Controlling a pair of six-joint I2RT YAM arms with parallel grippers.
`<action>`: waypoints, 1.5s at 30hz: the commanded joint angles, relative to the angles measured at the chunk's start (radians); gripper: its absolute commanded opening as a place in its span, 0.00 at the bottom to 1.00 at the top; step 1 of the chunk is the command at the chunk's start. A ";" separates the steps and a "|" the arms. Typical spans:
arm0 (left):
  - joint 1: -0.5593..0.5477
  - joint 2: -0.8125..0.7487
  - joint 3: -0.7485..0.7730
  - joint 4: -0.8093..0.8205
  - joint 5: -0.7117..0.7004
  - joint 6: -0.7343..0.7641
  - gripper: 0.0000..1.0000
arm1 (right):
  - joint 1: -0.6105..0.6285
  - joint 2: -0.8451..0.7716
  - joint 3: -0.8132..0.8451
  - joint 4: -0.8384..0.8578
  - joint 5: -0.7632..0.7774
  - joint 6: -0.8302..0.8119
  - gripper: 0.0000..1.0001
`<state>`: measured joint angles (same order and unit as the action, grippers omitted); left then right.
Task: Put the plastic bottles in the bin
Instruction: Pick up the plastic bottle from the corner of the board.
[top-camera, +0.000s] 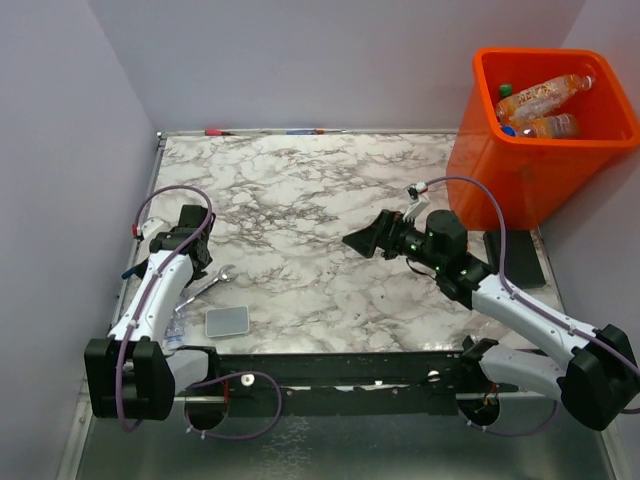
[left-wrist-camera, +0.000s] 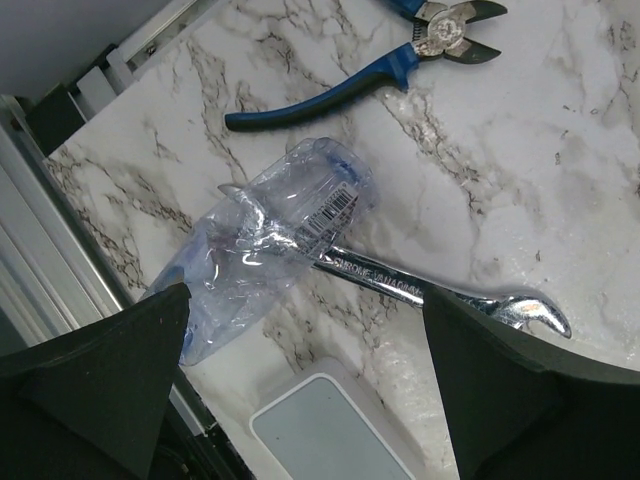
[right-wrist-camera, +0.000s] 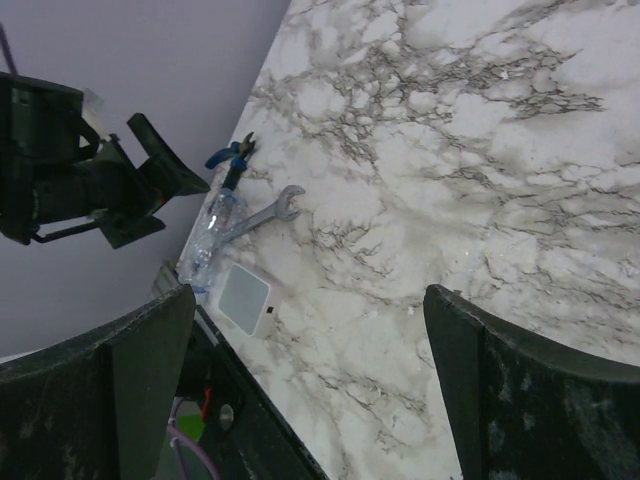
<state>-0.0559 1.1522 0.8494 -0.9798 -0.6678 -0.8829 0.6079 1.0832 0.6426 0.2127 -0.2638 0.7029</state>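
Observation:
A crushed clear plastic bottle (left-wrist-camera: 265, 235) with a barcode label lies near the table's left front edge, its end resting on a chrome wrench (left-wrist-camera: 420, 290). It also shows in the top view (top-camera: 175, 328), half hidden by the left arm, and in the right wrist view (right-wrist-camera: 208, 238). My left gripper (left-wrist-camera: 305, 295) is open and empty, hovering above the bottle; it also shows in the top view (top-camera: 198, 240). The orange bin (top-camera: 520, 170) stands at the back right and holds orange-tinted bottles (top-camera: 540, 97). My right gripper (top-camera: 365, 240) is open and empty over the table's middle.
Blue-handled pliers (left-wrist-camera: 400, 65) lie beyond the bottle. A flat grey-white pad (left-wrist-camera: 325, 430) lies near the front edge, seen also in the top view (top-camera: 227, 320). A black block (top-camera: 520, 258) sits in front of the bin. Walls enclose the table on three sides.

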 joint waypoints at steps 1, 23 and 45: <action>0.045 0.041 -0.054 -0.056 0.069 -0.142 0.99 | 0.007 -0.022 -0.017 0.060 -0.080 0.049 1.00; 0.253 0.222 -0.162 0.180 0.119 -0.020 0.98 | 0.007 -0.091 0.000 -0.051 -0.021 0.036 1.00; 0.250 0.060 -0.034 0.176 0.224 0.033 0.40 | 0.007 -0.123 0.034 -0.122 0.023 0.033 1.00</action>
<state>0.1963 1.2453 0.7006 -0.7658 -0.4957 -0.8539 0.6079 0.9829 0.6403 0.1287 -0.2703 0.7437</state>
